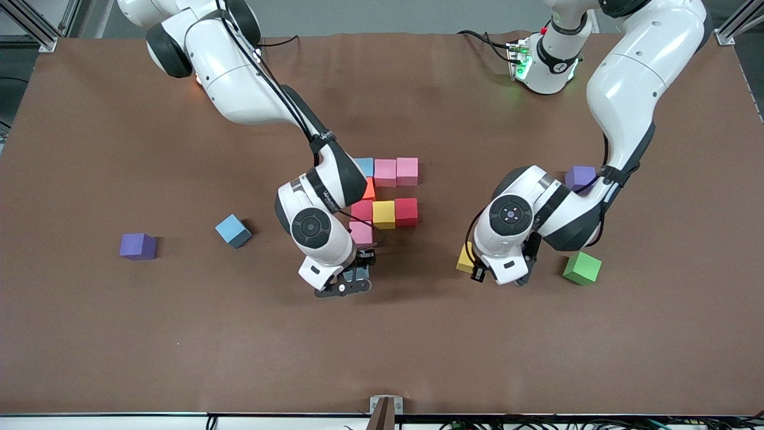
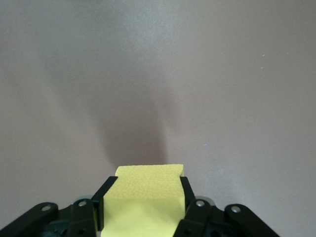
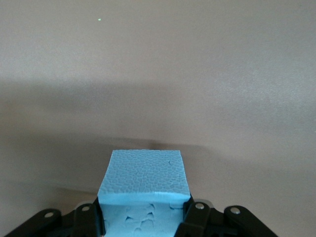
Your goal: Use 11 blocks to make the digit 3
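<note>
Several blocks stand touching mid-table: light blue point(image 1: 364, 166), two pink point(image 1: 385, 172) point(image 1: 407, 171), orange point(image 1: 370, 189), reddish point(image 1: 362, 210), yellow point(image 1: 384, 214), red point(image 1: 406, 212) and pink point(image 1: 361, 233). My right gripper point(image 1: 345, 287) point(image 3: 143, 203) is low over the table just nearer the camera than that last pink one. It is shut on a light blue block point(image 3: 144, 173), which its hand partly hides in the front view. My left gripper point(image 1: 478, 270) point(image 2: 148, 191) is shut on a yellow block point(image 1: 465, 258) point(image 2: 148, 175), low over the table toward the left arm's end.
A green block point(image 1: 582, 267) lies beside the left hand. A loose light blue block point(image 1: 233, 230) and a purple cube point(image 1: 138, 246) lie toward the right arm's end. Another purple cube point(image 1: 580, 177) shows partly under the left arm.
</note>
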